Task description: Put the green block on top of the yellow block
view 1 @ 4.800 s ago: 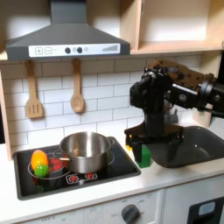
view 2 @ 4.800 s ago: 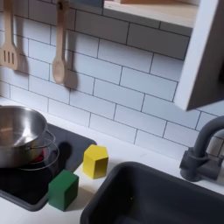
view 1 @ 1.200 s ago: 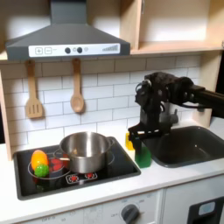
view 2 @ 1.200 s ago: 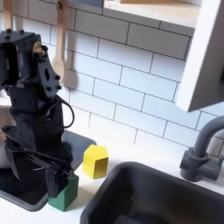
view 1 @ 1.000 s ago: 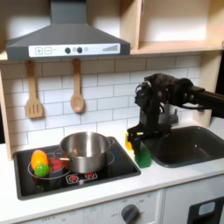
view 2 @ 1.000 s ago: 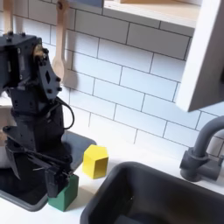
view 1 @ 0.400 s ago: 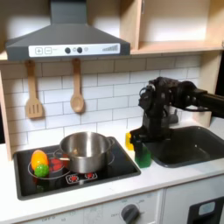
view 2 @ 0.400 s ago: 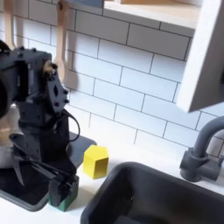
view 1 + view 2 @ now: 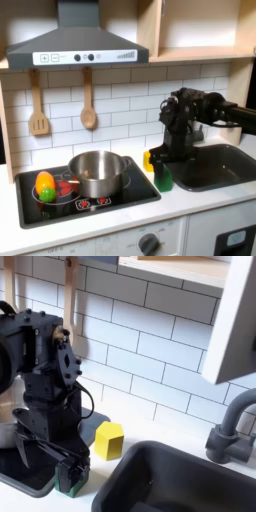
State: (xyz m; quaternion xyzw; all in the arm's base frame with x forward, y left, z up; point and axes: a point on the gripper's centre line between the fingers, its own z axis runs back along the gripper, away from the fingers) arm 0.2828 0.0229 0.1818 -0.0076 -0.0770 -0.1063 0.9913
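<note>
- I am down at the green block (image 9: 70,481), which sits on the counter (image 9: 150,215) just off the stove's (image 9: 130,192) corner, between the stove and the sink (image 9: 175,481).
- My gripper (image 9: 68,468) is low over it, one finger at the block, the other well off to one side. They look spread much wider than the block, so they are not gripping it.
- In the first exterior view the green block (image 9: 163,177) stands directly below my gripper (image 9: 160,165), with the yellow block (image 9: 149,160) peeking out just beside it toward the wall.
- The yellow block (image 9: 108,440) rests on the counter near the green one but apart from it, in the second exterior view to the right and further back.
- I come straight from above so my fingers clear the stove edge and do not knock the neighbour.
- My judgement: nothing is stacked yet. The grasp comes first, then a lift high enough to clear the yellow top.
- The pot (image 9: 96,172) on the stove stays out of my way.
- The sink edge is close; a slipped block could tumble in.
</note>
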